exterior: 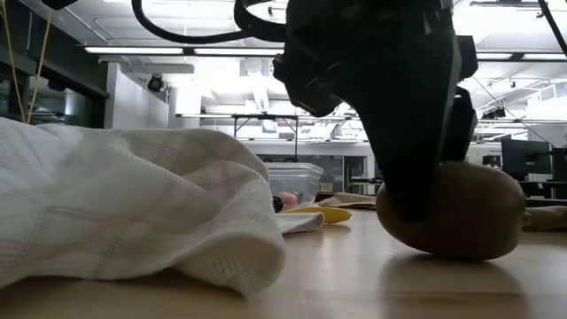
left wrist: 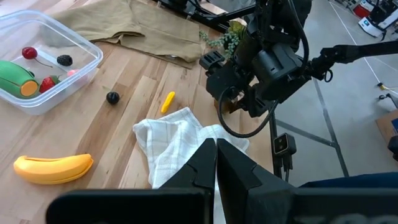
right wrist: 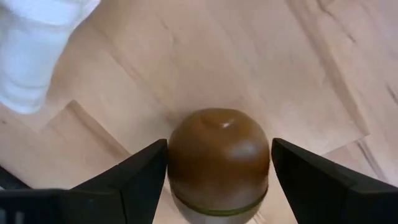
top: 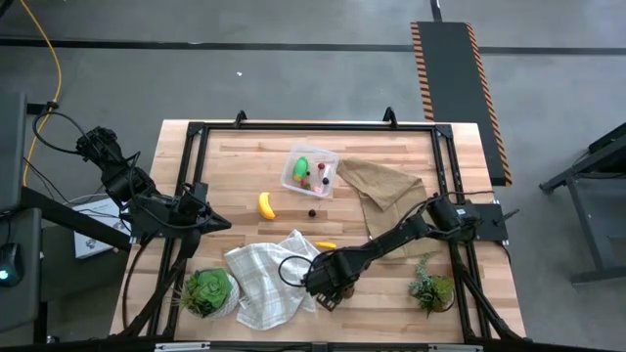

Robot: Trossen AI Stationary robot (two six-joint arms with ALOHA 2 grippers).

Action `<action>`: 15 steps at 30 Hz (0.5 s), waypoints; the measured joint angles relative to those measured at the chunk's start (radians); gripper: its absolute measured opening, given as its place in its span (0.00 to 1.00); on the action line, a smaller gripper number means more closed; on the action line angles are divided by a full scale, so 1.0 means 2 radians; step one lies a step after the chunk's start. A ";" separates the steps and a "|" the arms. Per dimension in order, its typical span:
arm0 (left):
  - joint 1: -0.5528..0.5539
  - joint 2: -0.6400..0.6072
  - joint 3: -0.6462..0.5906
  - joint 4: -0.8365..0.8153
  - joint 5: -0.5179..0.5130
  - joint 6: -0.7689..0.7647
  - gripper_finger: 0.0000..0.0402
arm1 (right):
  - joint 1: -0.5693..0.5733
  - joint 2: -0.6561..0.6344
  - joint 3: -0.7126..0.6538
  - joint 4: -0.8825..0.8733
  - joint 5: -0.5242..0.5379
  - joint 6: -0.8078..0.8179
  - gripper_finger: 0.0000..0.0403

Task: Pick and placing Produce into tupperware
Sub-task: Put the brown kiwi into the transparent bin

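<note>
A brown kiwi-like oval (right wrist: 217,162) rests on its side on the wooden table near the front edge, also low in the low view (exterior: 469,213). My right gripper (right wrist: 219,144) points down over it, open, one finger on each side. The clear tupperware (top: 311,171) stands at the far middle and holds a green piece (left wrist: 15,78) and red berries. A yellow banana (top: 266,204), a dark berry (top: 312,210) and a small yellow piece (top: 326,245) lie loose on the table. My left gripper (left wrist: 216,149) hovers shut at the table's left edge. My right gripper comes from above, pointing down, with its fingers (right wrist: 149,168) close against the two sides of the kiwi-like oval (right wrist: 180,155). Whether they touch it I cannot tell. The oval lies on the table.
A white checked cloth (top: 264,279) lies crumpled just left of my right gripper. A tan cloth (top: 386,186) lies at the far right. Potted plants stand at the near left (top: 208,291) and near right (top: 430,288). A black frame borders the table.
</note>
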 joint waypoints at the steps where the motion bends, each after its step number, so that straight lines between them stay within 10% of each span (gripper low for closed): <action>1: 0.000 0.000 0.000 0.000 0.000 0.000 0.01 | 0.000 0.000 0.000 -0.001 0.000 0.000 0.69; 15: 0.000 0.001 0.000 0.000 0.000 0.000 0.01 | -0.001 0.000 0.000 -0.001 0.000 -0.004 0.69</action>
